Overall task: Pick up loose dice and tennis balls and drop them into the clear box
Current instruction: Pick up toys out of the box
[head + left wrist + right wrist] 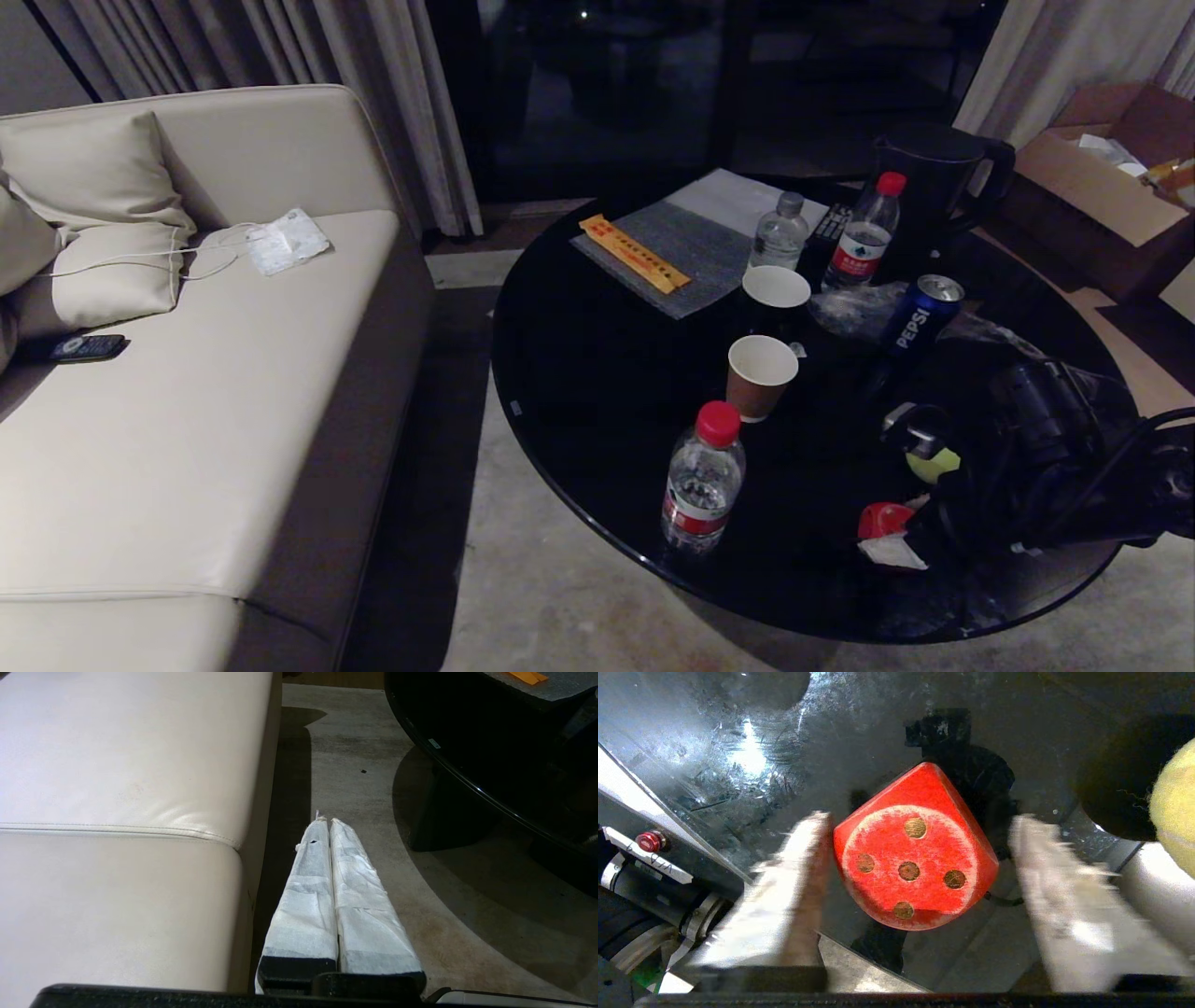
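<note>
The right gripper (920, 858) is straddling a red die (915, 858) on the black glass table (738, 742), fingers open, not yet gripping. Closing squarely on flat faces should prevent twisting. Left gripper (327, 821) is pressed closed, empty.

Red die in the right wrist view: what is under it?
The red die sits on the glossy black table, five pips up, between the right gripper's open jaws. Its underside and the contact patch are hidden by the die itself.
</note>
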{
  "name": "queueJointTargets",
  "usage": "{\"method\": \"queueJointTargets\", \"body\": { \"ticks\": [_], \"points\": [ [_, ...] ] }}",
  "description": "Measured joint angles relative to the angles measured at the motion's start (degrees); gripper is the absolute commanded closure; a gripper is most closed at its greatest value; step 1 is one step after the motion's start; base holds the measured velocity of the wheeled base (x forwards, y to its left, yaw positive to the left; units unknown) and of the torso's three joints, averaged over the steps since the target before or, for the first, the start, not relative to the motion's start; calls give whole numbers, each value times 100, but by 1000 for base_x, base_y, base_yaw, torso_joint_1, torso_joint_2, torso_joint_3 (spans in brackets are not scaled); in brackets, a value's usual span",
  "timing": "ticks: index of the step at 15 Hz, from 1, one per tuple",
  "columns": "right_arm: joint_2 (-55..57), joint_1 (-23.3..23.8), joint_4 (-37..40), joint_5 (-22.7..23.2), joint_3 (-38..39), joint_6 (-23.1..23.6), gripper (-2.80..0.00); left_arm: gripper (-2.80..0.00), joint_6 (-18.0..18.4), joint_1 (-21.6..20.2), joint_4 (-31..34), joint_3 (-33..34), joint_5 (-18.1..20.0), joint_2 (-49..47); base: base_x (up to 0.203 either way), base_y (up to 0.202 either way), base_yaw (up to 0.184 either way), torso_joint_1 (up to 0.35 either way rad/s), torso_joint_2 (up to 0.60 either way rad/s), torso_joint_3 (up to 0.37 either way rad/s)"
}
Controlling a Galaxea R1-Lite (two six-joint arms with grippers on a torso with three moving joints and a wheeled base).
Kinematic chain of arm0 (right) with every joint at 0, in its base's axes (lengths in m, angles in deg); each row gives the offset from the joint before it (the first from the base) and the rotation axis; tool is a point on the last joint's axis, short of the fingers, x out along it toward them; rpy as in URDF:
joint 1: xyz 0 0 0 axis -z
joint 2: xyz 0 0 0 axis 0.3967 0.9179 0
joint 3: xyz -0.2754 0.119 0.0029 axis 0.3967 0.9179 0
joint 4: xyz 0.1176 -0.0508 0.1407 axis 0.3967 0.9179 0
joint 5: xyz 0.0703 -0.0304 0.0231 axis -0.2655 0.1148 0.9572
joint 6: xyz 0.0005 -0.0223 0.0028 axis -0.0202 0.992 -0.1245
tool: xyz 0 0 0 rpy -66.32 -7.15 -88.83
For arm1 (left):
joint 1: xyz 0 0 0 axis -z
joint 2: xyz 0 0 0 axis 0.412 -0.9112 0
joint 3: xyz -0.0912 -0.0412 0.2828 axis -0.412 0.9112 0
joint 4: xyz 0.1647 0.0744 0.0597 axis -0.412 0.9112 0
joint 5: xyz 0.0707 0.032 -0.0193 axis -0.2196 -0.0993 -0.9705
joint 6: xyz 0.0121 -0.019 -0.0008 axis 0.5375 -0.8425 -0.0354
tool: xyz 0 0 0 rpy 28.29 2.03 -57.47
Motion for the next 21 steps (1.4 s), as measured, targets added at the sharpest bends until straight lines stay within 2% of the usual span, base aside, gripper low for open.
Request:
{"method": "queueJointTargets", "body": {
  "ticks": [10,12,17,21],
  "points": [
    [-243,1,-2,9,10,-39,0,0,-1,2,0,0,0,0,0,0,0,0,0,0],
    [-410,1,2,12,62,-272,0,0,-1,2,0,0,1,0,0,0,0,0,0,0],
    [-728,4,-22,-59,125,-1344,0,0,-1,2,0,0,0,0,0,0,0,0,0,0],
    [-570,12,-297,-822,26,-1783,0,0,-1,2,0,0,0,0,0,0,0,0,0,0]
  ]
}}
